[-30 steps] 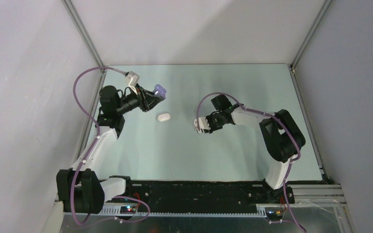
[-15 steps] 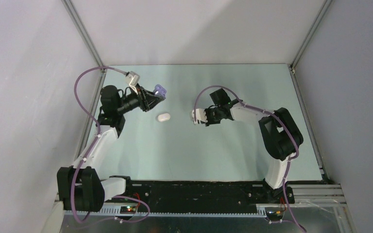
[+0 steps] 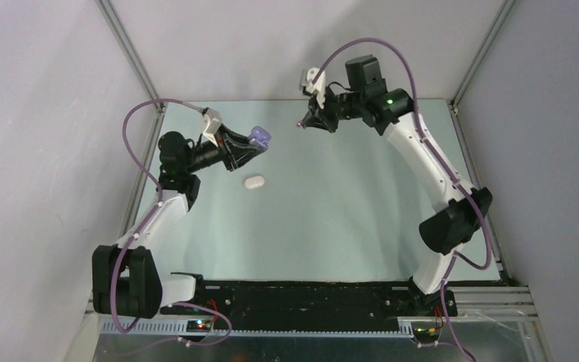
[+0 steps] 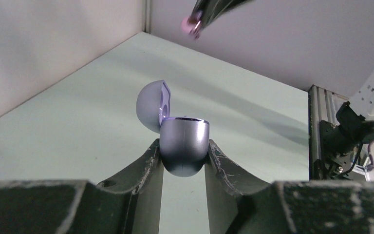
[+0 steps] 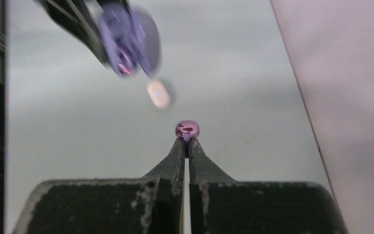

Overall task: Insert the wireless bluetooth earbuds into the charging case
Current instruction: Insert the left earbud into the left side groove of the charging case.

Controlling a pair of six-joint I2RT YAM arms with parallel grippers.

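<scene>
As R gripper (image 5: 188, 142) pinches it, earbud (image 5: 187, 128) gleams purple.

- Pale mint-green tabletop (image 3: 332, 226), matte and plain, seen from above and behind.
- Closed in by white panels on the left, back and right sides.
- Thin metal rails (image 3: 473, 181) along the left and right edges, meeting slanted posts at the far corners.
- Bounded at the near edge by a black strip (image 3: 309, 292) carrying both arm bases.
- Lying directly on the surface, one small white case (image 3: 253, 182): pebble-shaped, lid closed, resting flat.
- Placed left of the middle, about halfway between near and far edges, well apart from every rail.
- In the right wrist view, only a pale blurred oval against the grey-green surface.
- Soft, faint shadows spread across the surface.
</scene>
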